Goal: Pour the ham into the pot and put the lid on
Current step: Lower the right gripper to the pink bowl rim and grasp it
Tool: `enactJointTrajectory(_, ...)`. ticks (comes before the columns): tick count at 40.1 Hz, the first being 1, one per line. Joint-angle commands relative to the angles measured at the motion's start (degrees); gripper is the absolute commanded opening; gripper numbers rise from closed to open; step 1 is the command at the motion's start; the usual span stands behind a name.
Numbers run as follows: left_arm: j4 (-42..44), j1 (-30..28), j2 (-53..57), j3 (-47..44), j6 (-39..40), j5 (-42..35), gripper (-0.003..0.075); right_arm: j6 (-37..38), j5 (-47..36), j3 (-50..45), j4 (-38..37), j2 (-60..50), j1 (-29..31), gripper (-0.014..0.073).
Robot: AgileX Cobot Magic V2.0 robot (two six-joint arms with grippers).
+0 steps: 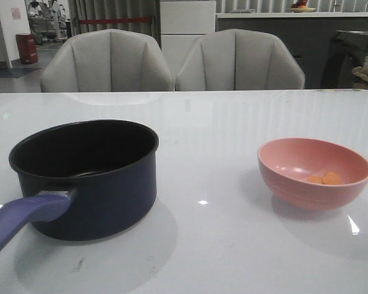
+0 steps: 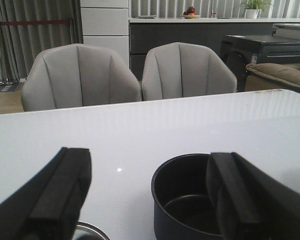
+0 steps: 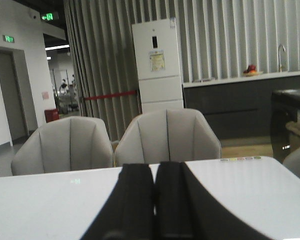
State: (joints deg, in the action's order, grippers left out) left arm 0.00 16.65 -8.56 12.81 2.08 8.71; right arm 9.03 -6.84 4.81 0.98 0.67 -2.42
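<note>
We see the ham (image 1: pixel 326 179) lying in the pink bowl (image 1: pixel 282 174) near the tabletop's (image 1: pixel 221 122) right edge; the pot (image 1: pixel 92 196) sits toward the left edge. Our left gripper (image 2: pixel 150 200) gapes wide above the pot, our right gripper (image 3: pixel 155 200) is pressed closed, empty.

- The round metal saucepan (image 1: pixel 95 184) is dark navy-blue outside and black inside; its long straight handle (image 1: pixel 24 214) is purple-blue.
- The round ceramic bowl (image 1: pixel 313 174) is salmon pink all over, unpatterned.
- The small flat ham slices (image 1: pixel 326 179) in it are orange.
- The glossy bench (image 1: pixel 221 245) is plain white.
- The two padded chairs (image 1: pixel 107 61) are light grey.
- Both tools, left (image 2: pixel 150 200) and right (image 3: pixel 155 210), are matte black.
</note>
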Motion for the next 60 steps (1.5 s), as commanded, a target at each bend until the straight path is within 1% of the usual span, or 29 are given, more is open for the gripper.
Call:
enactJointTrajectory(1, 0.0, 0.3, -0.5, 1.6, 0.0, -5.2, 0.0522, 0.5, 6.8, 8.3, 0.2, 5.8, 0.3, 0.015)
enactJointTrajectory(4, 0.0, 0.3, -0.5, 1.6, 0.0, -5.2, 0.0522, 0.4, 12.9, 13.3, 0.2, 10.5, 0.3, 0.015)
enactJointTrajectory(7, 0.0, 0.3, -0.5, 1.6, 0.0, -5.3, 0.0522, 0.4, 16.5, 16.7, 0.2, 15.1, 0.3, 0.015)
enactJointTrajectory(16, 0.0, 0.3, -0.5, 1.6, 0.0, -5.8, 0.0522, 0.5, 15.0, 17.6, 0.2, 21.3, 0.3, 0.015)
enactJointTrajectory(20, 0.0, 0.3, -0.5, 1.6, 0.0, -5.8, 0.0522, 0.5, 14.1, 17.6, 0.2, 23.3, 0.3, 0.0169)
enactJointTrajectory(23, 0.0, 0.3, -0.5, 1.6, 0.0, -6.0, 0.0522, 0.5, 14.0, 17.6, 0.2, 25.2, 0.3, 0.0239)
enactJointTrajectory(28, 0.0, 0.3, -0.5, 1.6, 0.0, -6.0, 0.0522, 0.5, 14.0, 17.6, 0.2, 28.9, 0.3, 0.0467)
enactJointTrajectory(29, 0.0, 0.3, -0.5, 1.6, 0.0, -6.0, 0.0522, 0.5, 13.9, 17.6, 0.2, 30.1, 0.3, 0.0525)
enactJointTrajectory(31, 0.0, 0.3, -0.5, 1.6, 0.0, -6.0, 0.0522, 0.5, 13.8, 17.8, 0.2, 32.0, 0.3, 0.058)
enactJointTrajectory(32, 0.0, 0.3, -0.5, 1.6, 0.0, -6.0, 0.0522, 0.5, 13.6, 17.8, 0.2, 32.8, 0.3, 0.0592)
enactJointTrajectory(36, 0.0, 0.3, -0.5, 1.6, 0.0, -6.1, 0.0522, 0.5, 14.3, 18.7, 0.2, 37.2, 0.3, 0.0589)
enactJointTrajectory(40, 0.0, 0.3, -0.5, 1.6, 0.0, -6.4, 0.0522, 0.1, 18.3, 21.7, 0.2, 42.1, 0.3, 0.0589)
enactJointTrajectory(46, 0.0, 0.3, -0.5, 1.6, 0.0, -6.4, 0.0522, -3.8, 23.1, 28.6, 0.2, 51.0, 0.0, 0.0589)
enactJointTrajectory(51, 0.0, 0.3, -0.5, 1.6, 0.0, -6.4, 0.0522, -7.2, 24.4, 34.1, 0.2, 59.2, -1.2, 0.0589)
enactJointTrajectory(60, 0.0, 0.3, -0.5, 1.6, 0.0, -6.4, 0.0522, -7.7, 30.2, 43.5, 0.2, 74.4, -3.8, 0.0589)
